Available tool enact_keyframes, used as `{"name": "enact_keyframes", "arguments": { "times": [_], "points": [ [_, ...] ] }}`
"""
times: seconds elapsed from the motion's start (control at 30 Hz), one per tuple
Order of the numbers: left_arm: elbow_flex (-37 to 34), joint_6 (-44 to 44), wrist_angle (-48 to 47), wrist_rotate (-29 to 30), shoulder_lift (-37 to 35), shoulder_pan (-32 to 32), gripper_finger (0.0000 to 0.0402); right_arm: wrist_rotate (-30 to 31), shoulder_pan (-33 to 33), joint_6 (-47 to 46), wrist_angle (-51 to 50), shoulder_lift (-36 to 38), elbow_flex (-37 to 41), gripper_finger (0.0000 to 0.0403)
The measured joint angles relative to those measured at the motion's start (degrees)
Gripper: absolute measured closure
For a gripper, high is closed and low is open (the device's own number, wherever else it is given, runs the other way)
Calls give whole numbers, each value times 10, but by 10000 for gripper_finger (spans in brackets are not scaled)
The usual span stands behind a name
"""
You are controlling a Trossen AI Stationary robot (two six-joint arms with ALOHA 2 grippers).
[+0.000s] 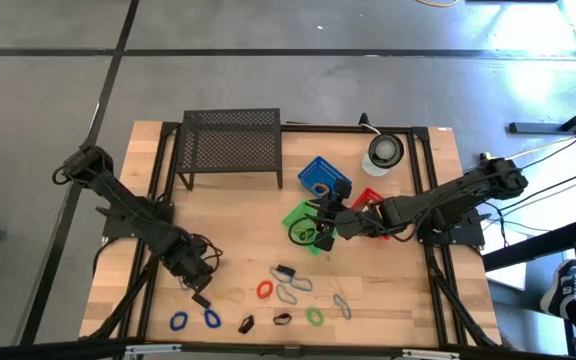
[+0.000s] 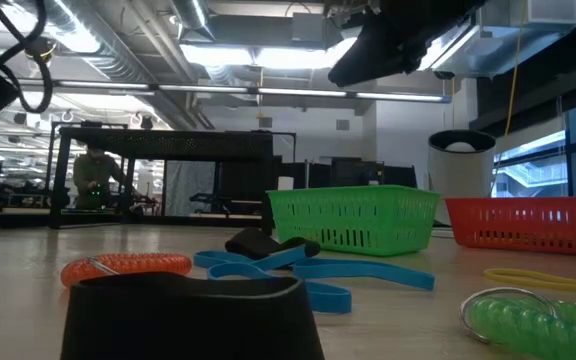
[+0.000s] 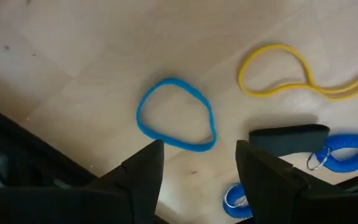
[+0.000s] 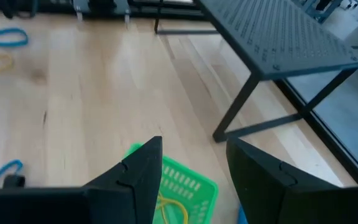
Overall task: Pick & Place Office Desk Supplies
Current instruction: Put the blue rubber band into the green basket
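Observation:
The office desk supplies lie along the table's near edge: blue loops (image 1: 178, 321), a red coil (image 1: 265, 290), a green coil (image 1: 314, 316), grey loops (image 1: 293, 290) and black clips (image 1: 246, 323). My left gripper (image 1: 200, 292) hangs open above them, pointing down. Its wrist view shows a blue band (image 3: 176, 115), a yellow band (image 3: 278, 71), a black clip (image 3: 289, 137) and a blue coil (image 3: 347, 152) flat on the wood. My right gripper (image 1: 320, 222) stands open over the green basket (image 4: 179, 186), which holds a yellow band (image 4: 173, 208). Nothing is between either gripper's fingers.
A black mesh rack (image 1: 231, 145) stands at the far edge. A blue basket (image 1: 323, 175) and a red basket (image 1: 368, 197) sit beside the green one, and a round white and grey object (image 1: 385, 150) sits at the far right. Bare wood lies between rack and supplies.

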State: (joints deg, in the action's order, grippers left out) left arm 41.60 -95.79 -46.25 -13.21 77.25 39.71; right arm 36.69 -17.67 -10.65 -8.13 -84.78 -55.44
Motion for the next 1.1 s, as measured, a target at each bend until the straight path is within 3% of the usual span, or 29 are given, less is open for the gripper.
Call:
{"name": "enact_keyframes", "arguments": {
  "times": [0.33,0.53,0.73,0.9,1.1],
  "points": [
    [0,8,19,54,21,10,207,4,0,7,0,-3,0,223],
    [0,56,68,40,86,11,207,4,0,7,-1,-3,0,223],
    [5,103,63,-17,142,1,215,4,0,7,-1,-3,0,223],
    [4,137,60,-41,149,-20,251,4,0,7,-1,-3,0,223],
    [1,166,50,-46,149,-48,334,3,0,7,-1,-3,0,223]
  ]
}}
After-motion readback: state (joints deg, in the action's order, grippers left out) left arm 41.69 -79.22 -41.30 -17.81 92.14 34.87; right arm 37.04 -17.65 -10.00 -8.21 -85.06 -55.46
